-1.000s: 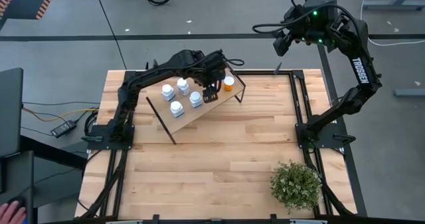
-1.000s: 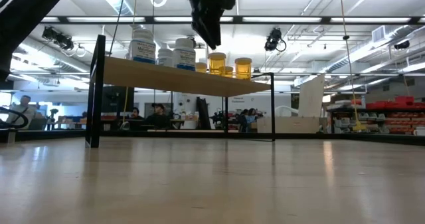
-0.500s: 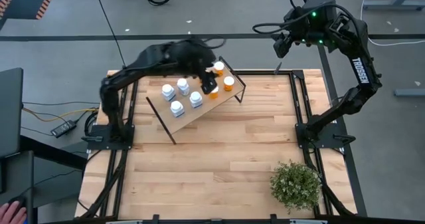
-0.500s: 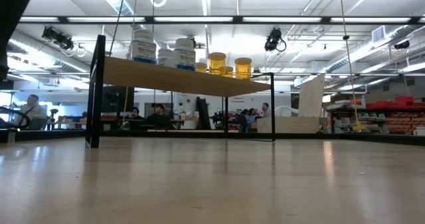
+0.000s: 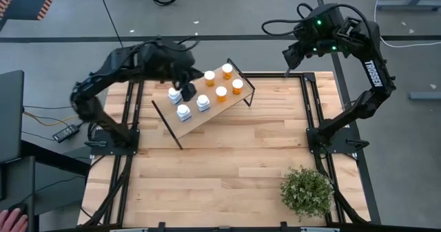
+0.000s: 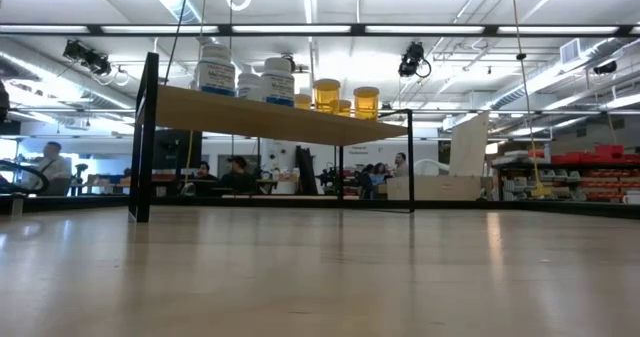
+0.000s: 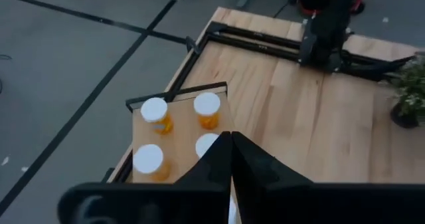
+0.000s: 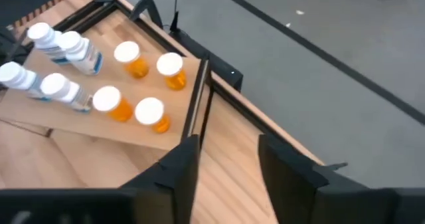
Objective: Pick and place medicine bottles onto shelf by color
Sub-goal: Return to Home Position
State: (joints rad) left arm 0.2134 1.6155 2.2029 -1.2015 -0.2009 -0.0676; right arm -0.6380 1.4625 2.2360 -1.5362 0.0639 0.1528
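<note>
Plainly empty, the left gripper [image 7: 231,152] had its fingers clenched together above the shelf [image 5: 215,110]; the right gripper [image 8: 229,161] hung spread at the table's [image 5: 220,173] one o'clock. All eight medicine bottles [image 8: 149,111] stood on the shelf, orange toward two o'clock, white toward eight. Sorting looked finished; only homing remained.

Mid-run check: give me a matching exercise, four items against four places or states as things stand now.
Items:
1 orange bottles
2 white bottles
3 left gripper
4 right gripper

Places or states:
A open, near the table's far edge
B shelf, left half in the high view
C shut, above the shelf
D shelf, right half in the high view

Pairs: 1-D, 2-B, 3-C, 4-A
</note>
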